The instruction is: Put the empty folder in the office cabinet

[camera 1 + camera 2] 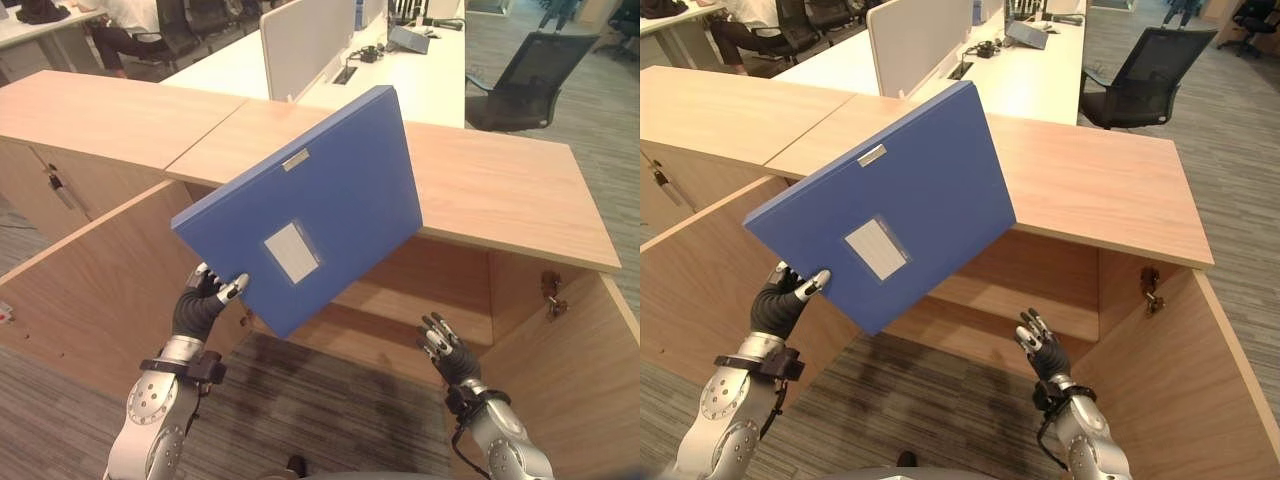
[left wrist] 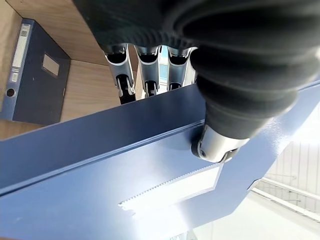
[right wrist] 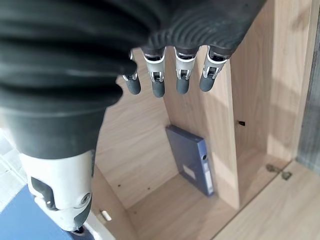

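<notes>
My left hand [image 1: 203,305] pinches the blue folder [image 1: 310,205] by its lower left edge, thumb on the front and fingers behind, so it tilts up above my fingers. My right hand [image 1: 446,352] is loose, holding nothing. I think I am carrying now; next I must lower it past my fingertips into the open cabinet [image 1: 455,285].

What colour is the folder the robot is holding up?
Blue, with a pale label pocket on its cover. The folder, pinched by the left hand, shows best in the left eye view.

Blue folder [image 1: 320,210], white label pocket [image 1: 291,251]; light wood-grain cabinet [image 1: 480,180]; grey streaked carpet [image 1: 290,400].
</notes>
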### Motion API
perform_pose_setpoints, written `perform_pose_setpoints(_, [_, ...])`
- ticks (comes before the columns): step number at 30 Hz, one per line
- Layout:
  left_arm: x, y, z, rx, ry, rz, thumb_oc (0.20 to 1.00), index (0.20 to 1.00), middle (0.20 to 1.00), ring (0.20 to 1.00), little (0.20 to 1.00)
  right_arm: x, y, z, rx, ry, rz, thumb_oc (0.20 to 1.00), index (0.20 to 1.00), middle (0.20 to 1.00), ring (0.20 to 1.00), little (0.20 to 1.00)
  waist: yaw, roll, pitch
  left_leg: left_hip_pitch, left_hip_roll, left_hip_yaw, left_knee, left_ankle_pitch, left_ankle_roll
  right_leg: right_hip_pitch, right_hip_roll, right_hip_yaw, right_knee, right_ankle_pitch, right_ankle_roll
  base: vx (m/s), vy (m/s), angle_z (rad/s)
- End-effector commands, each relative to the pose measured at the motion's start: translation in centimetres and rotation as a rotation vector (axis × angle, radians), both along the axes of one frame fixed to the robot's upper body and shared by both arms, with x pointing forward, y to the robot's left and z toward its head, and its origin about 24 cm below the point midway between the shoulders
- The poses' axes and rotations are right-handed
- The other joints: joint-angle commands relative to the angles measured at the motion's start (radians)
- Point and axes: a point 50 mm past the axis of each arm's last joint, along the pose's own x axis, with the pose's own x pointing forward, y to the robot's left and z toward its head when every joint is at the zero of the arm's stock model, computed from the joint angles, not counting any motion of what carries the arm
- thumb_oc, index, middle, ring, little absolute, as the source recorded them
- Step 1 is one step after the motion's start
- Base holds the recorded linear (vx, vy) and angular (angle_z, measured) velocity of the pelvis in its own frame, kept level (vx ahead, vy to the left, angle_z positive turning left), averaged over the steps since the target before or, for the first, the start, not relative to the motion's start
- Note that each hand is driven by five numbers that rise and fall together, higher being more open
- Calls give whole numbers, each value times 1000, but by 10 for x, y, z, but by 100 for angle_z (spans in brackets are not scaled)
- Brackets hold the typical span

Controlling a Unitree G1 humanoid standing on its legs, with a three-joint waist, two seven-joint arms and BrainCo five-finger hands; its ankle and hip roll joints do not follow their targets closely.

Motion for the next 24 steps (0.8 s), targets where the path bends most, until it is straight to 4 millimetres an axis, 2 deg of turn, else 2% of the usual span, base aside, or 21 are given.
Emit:
perform_pose_setpoints(1, [0, 18, 12, 250, -51, 34, 200, 200, 200, 200, 200, 28, -14, 44, -151, -211, -39, 1000, 1000, 1000, 1000, 1000, 2, -36, -6, 46, 24, -28, 7, -129, -13, -7, -77, -64, 5, 39, 70, 0, 0, 0])
perform_pose_setpoints(2, [-4, 23, 9, 317, -28, 43, 200, 200, 200, 200, 200, 29, -24, 54, -250, -234, -59, 1000, 1000, 1000, 1000, 1000, 1, -35, -6, 45, 24, -28, 7, -131, -12, -9, -77, -63, 5, 39, 70, 0, 0, 0])
perform_pose_setpoints(4, [-12, 38, 3, 539, 21, 72, 200, 200, 200, 200, 200, 29, -45, 78, -554, -279, -87, 1000, 1000, 1000, 1000, 1000, 1, -31, -3, 47, 24, -25, 7, -135, -9, -9, -76, -60, 5, 38, 70, 0, 0, 0])
perform_pose_setpoints(6, [-15, 46, 2, 687, 33, 101, 200, 200, 200, 200, 200, 31, -54, 96, -811, -314, -87, 1000, 1000, 1000, 1000, 1000, -2, -27, -2, 47, 25, -25, 7, -136, -7, -9, -75, -59, 5, 37, 71, 2, 2, -2])
perform_pose_setpoints(7, [-18, 55, 6, 872, 15, 145, 200, 200, 200, 200, 200, 30, -61, 112, -1021, -340, -90, 1000, 1000, 1000, 1000, 1000, -3, -27, -3, 45, 26, -26, 7, -136, -5, -12, -74, -58, 5, 37, 72, 0, 0, 0])
perform_pose_setpoints(8, [-20, 59, 6, 956, 20, 149, 200, 200, 200, 200, 200, 31, -62, 119, -1091, -361, -80, 1000, 1000, 1000, 1000, 1000, -4, -26, -3, 42, 25, -27, 7, -136, -4, -14, -74, -56, 5, 37, 72, 0, 0, 0])
perform_pose_setpoints(11, [-20, 62, 5, 1026, 29, 138, 200, 200, 200, 200, 200, 31, -62, 120, -1114, -360, -63, 1000, 1000, 1000, 1000, 1000, -4, -26, -3, 41, 24, -28, 7, -135, -4, -15, -73, -56, 5, 37, 72, 0, 0, 0])
perform_pose_setpoints(15, [-21, 68, 9, 1119, 12, 154, 200, 200, 200, 200, 200, 36, -55, 130, -1213, -410, -1, 1000, 1000, 1000, 1000, 1000, -2, -26, 0, 39, 24, -28, 7, -134, -4, -18, -73, -52, 5, 38, 72, 0, 0, 0])
perform_pose_setpoints(23, [-15, 68, 13, 1110, -29, 216, 200, 200, 200, 200, 200, 44, -40, 131, -1227, -445, 118, 1000, 1000, 1000, 1000, 1000, 4, -31, 1, 36, 23, -29, 7, -132, -5, -19, -74, -55, 5, 40, 72, 0, 0, 0])
perform_pose_setpoints(24, [-12, 64, 16, 1112, -53, 212, 200, 200, 200, 200, 200, 47, -32, 133, -1230, -475, 171, 1000, 1000, 1000, 1000, 1000, 8, -33, 1, 35, 23, -28, 7, -131, -6, -20, -75, -57, 5, 41, 71, 0, 0, 0])
